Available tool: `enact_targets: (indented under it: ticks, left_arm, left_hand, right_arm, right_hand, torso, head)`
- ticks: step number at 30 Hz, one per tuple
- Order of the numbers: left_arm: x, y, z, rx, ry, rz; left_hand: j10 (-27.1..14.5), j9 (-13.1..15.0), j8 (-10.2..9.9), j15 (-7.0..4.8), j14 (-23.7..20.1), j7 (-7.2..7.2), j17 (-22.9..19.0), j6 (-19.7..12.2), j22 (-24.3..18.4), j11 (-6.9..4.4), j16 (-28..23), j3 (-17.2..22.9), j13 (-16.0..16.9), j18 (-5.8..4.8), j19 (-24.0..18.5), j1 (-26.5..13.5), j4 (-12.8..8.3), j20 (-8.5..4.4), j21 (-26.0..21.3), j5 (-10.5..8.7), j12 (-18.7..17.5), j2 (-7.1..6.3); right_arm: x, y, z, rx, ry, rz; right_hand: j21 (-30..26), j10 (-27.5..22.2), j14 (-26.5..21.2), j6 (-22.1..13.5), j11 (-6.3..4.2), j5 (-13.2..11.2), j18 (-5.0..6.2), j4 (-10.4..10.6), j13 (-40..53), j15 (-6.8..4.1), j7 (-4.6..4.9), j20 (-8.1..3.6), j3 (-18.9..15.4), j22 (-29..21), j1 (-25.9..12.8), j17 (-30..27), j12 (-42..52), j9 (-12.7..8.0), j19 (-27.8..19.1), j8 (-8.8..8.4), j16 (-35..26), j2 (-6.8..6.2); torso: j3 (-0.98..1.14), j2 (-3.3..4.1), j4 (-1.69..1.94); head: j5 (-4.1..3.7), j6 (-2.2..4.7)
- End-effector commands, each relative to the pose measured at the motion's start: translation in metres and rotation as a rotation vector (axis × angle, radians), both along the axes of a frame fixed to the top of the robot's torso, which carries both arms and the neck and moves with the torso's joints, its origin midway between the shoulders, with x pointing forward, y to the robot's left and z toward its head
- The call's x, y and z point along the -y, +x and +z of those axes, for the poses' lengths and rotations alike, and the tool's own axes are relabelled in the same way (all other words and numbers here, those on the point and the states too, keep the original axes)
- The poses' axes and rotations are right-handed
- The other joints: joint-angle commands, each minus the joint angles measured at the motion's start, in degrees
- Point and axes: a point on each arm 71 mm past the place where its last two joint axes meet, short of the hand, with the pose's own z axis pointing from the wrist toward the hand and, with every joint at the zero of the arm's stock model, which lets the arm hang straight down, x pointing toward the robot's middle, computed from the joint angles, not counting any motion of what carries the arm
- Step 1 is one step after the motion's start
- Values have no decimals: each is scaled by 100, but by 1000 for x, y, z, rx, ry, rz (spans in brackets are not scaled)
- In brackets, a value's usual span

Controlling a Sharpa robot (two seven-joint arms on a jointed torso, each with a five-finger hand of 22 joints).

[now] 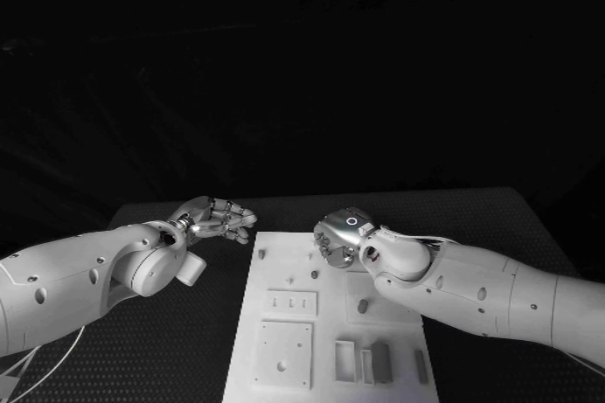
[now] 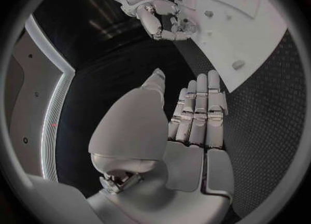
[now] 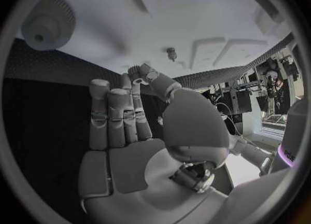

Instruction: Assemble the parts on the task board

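The white task board (image 1: pixel 271 281) lies in the middle of the table. My right hand (image 1: pixel 343 237) hovers over the board's far end. In its wrist view the fingers (image 3: pixel 116 115) are straight, the thumb tip is close to the nearest finger, and I hold a small knurled part between them. A round knurled part (image 3: pixel 47 26) and a small peg (image 3: pixel 171 53) stand on the board (image 3: pixel 162 6) ahead of it. My left hand (image 1: pixel 217 218) is just off the board's far left corner, above the mat. Its fingers (image 2: pixel 197 110) are straight, the thumb is apart and the palm is empty.
Upright grey blocks (image 1: pixel 376 364) stand at the board's near right. A round peg (image 1: pixel 362 306) sits mid-board, and square recessed plates (image 1: pixel 285 350) lie near left. The black textured mat (image 1: pixel 151 350) surrounds the board. In the left wrist view my right hand (image 2: pixel 158 19) is over the board's edge (image 2: pixel 246 32).
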Motion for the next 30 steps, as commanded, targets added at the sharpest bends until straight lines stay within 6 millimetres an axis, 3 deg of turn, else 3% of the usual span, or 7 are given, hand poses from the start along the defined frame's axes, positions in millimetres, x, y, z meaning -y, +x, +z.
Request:
enact_targets:
  ticks: [1, 9, 19, 30]
  left_arm:
    - [3, 0, 0, 1, -10, -16]
    - [3, 1, 0, 1, -10, -18]
    - [7, 2, -1, 0, -11, -24]
    - [6, 0, -1, -1, -10, -19]
  left_hand:
    - [-23, 4, -29, 2, 41, 143, 7, -35, -2, 10, -30, 25, 2, 59, -5, -45, 4, -22, -27, -3, -24, -10]
    - [-22, 4, -30, 2, 41, 143, 10, -35, -1, 11, -33, 25, 2, 59, -4, -45, 4, -22, -28, -3, -27, -9]
    - [-22, 5, -31, 2, 42, 144, 15, -35, -1, 11, -36, 25, 3, 59, -3, -45, 4, -22, -29, -3, -30, -6]
    - [-21, 5, -33, 2, 43, 146, 20, -35, 0, 12, -40, 24, 4, 59, -4, -45, 3, -22, -31, -3, -34, -6]
  right_arm:
    - [-2, 1, 5, 79, 6, -9]
    - [-11, 2, 4, 83, 5, -3]
    - [-15, 9, 1, 97, 6, -9]
    - [-14, 11, 0, 93, -6, -16]
  right_hand:
    - [23, 188, 1, 33, -42, 31, 490, 18, 227, -30, -8, -25, 41, 99, 25, 6, 28, 17, 12, 14, 21, -19]
    - [30, 197, 3, 44, -46, 31, 490, 20, 231, -34, -12, -28, 50, 99, 26, 10, 27, 18, 19, 14, 30, -34]
    - [32, 199, 3, 47, -47, 31, 490, 23, 234, -35, -13, -29, 55, 98, 24, 11, 26, 18, 22, 13, 33, -39]
    - [35, 202, 3, 50, -48, 31, 490, 25, 236, -36, -14, -29, 62, 98, 23, 13, 24, 18, 24, 12, 36, -46]
  torso:
    - [0, 1, 6]
    - [6, 3, -4]
    - [3, 5, 15]
    - [-10, 42, 75]
  head:
    - [13, 35]
    - [37, 86]
    - [45, 114]
    - [31, 127]
